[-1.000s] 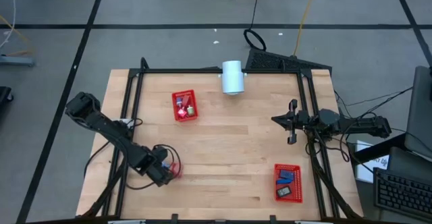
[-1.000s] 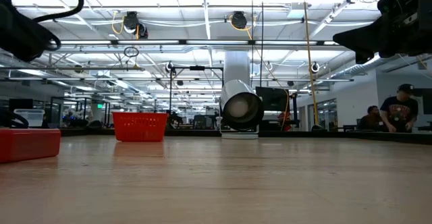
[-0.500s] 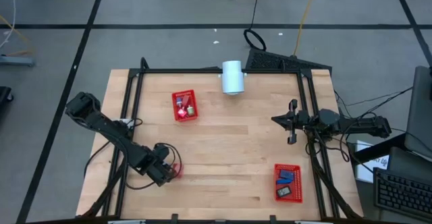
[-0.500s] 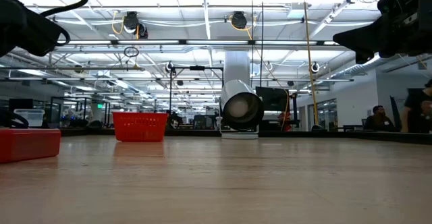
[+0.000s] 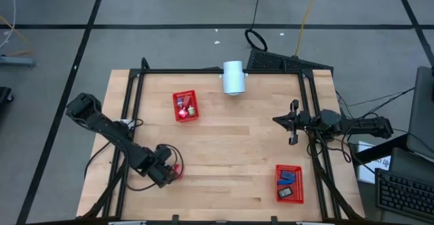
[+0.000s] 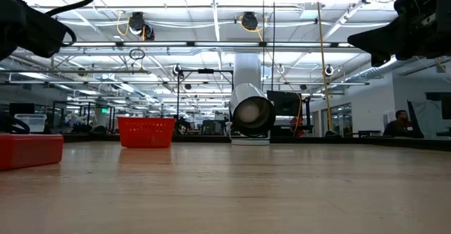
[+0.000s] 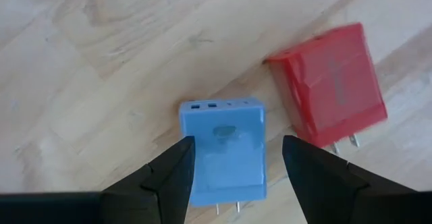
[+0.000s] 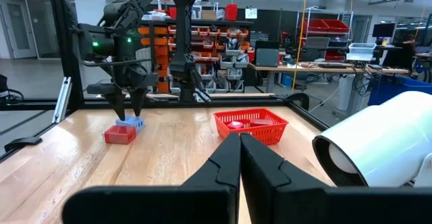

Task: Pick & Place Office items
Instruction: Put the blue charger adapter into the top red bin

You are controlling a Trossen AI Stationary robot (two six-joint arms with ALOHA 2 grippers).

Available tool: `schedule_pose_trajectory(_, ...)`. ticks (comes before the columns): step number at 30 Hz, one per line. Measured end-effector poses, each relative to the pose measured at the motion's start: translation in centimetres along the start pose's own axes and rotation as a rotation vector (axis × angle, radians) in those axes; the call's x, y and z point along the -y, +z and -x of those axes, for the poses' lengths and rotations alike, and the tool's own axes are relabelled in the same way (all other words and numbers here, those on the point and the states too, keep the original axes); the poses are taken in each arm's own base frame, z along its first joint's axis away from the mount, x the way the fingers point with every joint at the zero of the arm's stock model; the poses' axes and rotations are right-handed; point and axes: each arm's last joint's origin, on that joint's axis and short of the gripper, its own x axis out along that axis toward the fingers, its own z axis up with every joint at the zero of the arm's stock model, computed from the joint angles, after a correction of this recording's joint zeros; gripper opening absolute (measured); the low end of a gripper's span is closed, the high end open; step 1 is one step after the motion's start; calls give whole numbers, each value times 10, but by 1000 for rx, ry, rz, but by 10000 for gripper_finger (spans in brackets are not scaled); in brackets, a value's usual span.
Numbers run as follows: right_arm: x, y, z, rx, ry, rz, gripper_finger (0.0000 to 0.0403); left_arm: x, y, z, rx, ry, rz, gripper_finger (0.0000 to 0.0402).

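Left gripper (image 7: 233, 166), fingers spread and straddling the light blue charger (image 7: 224, 150) near the table's (image 5: 230, 133) front-left edge, red charger (image 7: 329, 84) just beside, its prongs partly cut off; right gripper (image 8: 239, 146) pinched closed, idle at right edge.

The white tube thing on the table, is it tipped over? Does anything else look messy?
Yes, the white cylinder lies on its side at the table's far edge. Two items sit loose on the wood, outside the baskets: a light blue piece between the left gripper's open fingers, and a red piece beside it.
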Motion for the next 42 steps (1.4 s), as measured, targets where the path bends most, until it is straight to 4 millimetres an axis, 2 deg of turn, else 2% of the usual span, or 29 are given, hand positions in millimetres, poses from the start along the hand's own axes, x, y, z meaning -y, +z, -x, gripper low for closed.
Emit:
schedule_pose_trajectory(4, 0, 0, 0, 0, 0, 0, 0, 1, -1, 0, -16, -12, -35, 228)
schedule_pose_trajectory(16, 0, 0, 0, 0, 0, 0, 0, -2, -1, 0, -19, 25, 21, 227)
schedule_pose_trajectory(25, 0, 0, 0, 0, 0, 0, 0, 2, -2, -12, -45, 62, 18, 228)
schedule_pose_trajectory(42, 0, 0, 0, 0, 0, 0, 0, 7, -1, -17, 21, 35, 14, 228)
